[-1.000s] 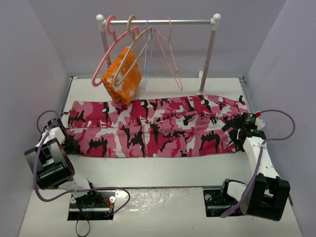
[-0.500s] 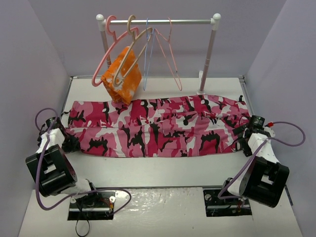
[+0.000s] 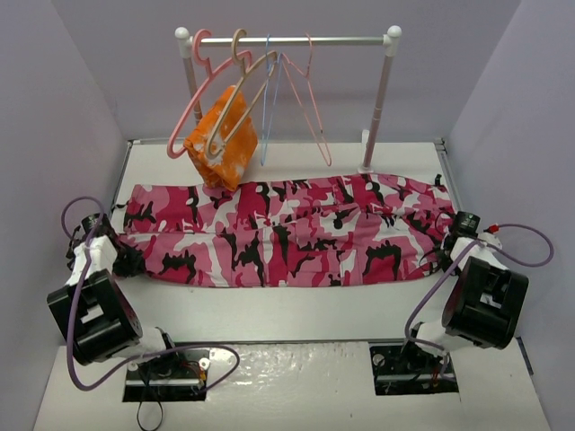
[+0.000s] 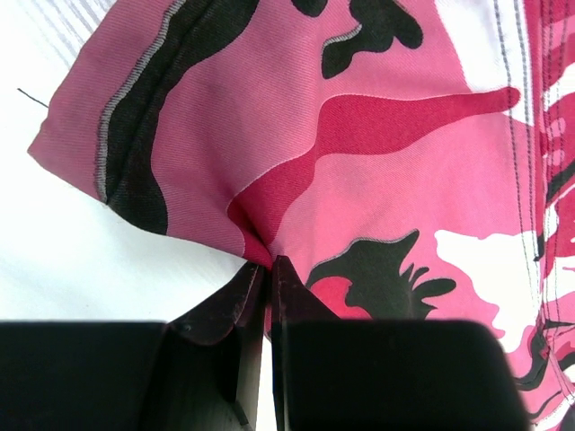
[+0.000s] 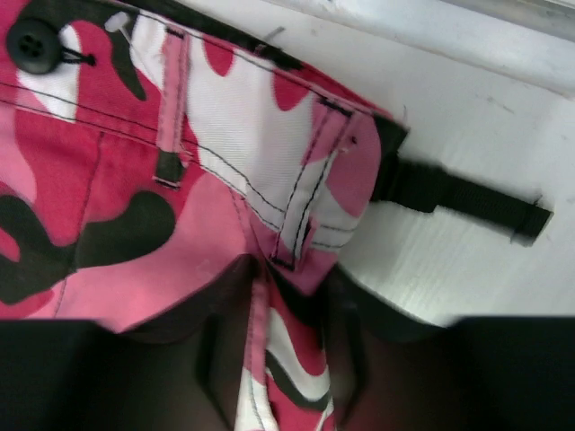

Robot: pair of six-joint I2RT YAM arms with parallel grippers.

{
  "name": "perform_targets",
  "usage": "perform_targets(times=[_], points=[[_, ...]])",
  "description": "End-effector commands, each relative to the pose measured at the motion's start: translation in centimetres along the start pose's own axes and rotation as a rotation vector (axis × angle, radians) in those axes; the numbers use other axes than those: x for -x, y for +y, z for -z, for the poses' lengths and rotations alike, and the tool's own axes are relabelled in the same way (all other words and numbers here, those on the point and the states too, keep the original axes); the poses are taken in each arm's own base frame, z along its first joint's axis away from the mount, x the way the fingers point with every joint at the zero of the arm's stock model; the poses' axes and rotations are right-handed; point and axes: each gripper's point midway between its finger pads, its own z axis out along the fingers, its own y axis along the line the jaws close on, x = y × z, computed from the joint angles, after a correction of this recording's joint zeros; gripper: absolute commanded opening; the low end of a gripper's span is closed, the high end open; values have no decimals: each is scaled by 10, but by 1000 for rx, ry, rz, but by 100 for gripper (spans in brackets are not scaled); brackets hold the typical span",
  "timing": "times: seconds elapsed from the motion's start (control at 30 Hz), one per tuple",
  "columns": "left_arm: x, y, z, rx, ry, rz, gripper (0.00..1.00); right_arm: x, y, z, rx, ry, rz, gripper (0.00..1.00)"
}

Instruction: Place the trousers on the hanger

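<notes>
The trousers [image 3: 278,232], in pink, red, white and black camouflage, lie flat across the table, cuffs to the left and waist to the right. My left gripper [image 3: 124,260] is at the near left cuff. In the left wrist view its fingertips [image 4: 267,266] are shut on a pinch of the trousers' hem [image 4: 359,162]. My right gripper [image 3: 449,248] is at the waist end and is closing [image 5: 292,274] on a fold of waistband [image 5: 296,359] beside a belt loop. The tan hanger [image 3: 237,41] hangs by its hook from the rail, tilted.
A clothes rail [image 3: 296,39] on two white posts stands at the back. It also carries a thick pink hanger [image 3: 190,108], thin blue and pink wire hangers [image 3: 310,108] and an orange-and-white cloth [image 3: 225,139]. A black strap [image 5: 467,199] sticks out from the waistband. Side walls stand close.
The right gripper is closing on the waistband, and its arm has folded back towards the right edge. The left arm has shifted slightly, still holding the cuff.
</notes>
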Motion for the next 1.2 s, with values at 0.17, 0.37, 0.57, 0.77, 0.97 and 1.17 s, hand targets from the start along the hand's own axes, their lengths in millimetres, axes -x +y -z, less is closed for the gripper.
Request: perform_targets(times=[0.17, 0.37, 0.57, 0.77, 0.97, 1.17], points=[[66, -28, 72, -78, -252, 58, 0, 41, 22, 48, 93, -89, -102, 0], [103, -52, 135, -177, -395, 121, 0, 109, 47, 111, 137, -229, -121, 0], [115, -49, 194, -207, -534, 155, 0, 147, 46, 165, 110, -385, -72, 0], [107, -30, 240, -174, -639, 129, 0, 164, 41, 233, 82, -607, 10, 0], [97, -9, 250, -98, -690, 104, 0, 156, 25, 256, 67, -696, 57, 0], [106, -19, 232, -97, -674, 53, 0, 149, 41, 243, 76, -644, 113, 0]])
